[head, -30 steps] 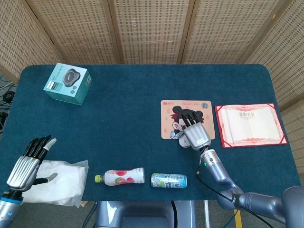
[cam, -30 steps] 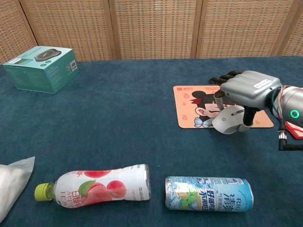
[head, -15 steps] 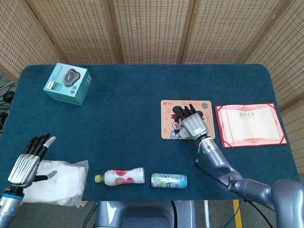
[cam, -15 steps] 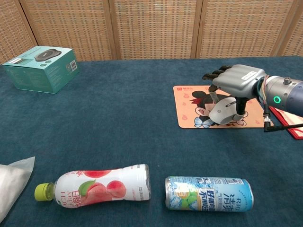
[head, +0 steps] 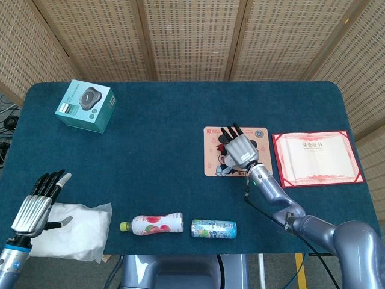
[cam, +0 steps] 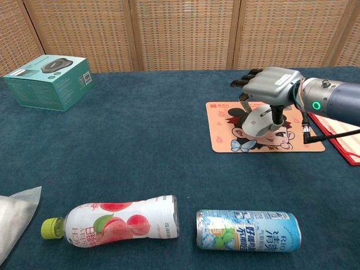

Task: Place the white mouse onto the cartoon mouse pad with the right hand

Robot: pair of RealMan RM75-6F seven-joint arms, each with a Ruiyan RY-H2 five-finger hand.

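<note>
Lying nearest, a peach-printed plastic drink bottle (cam: 115,223) and a blue-and-white drink can (cam: 248,230), both on their sides, well clear of the work. Gripping the small rounded white mouse (cam: 261,121) in the metal-backed right hand (cam: 270,90), just over the orange cartoon mouse pad (cam: 225,138). Risking a tilted drop or a roll off the mat if released early; idling open at the near left corner, the left hand (head: 36,205).

Chinese lettering on the can (cam: 248,229) (partly legible)
</note>
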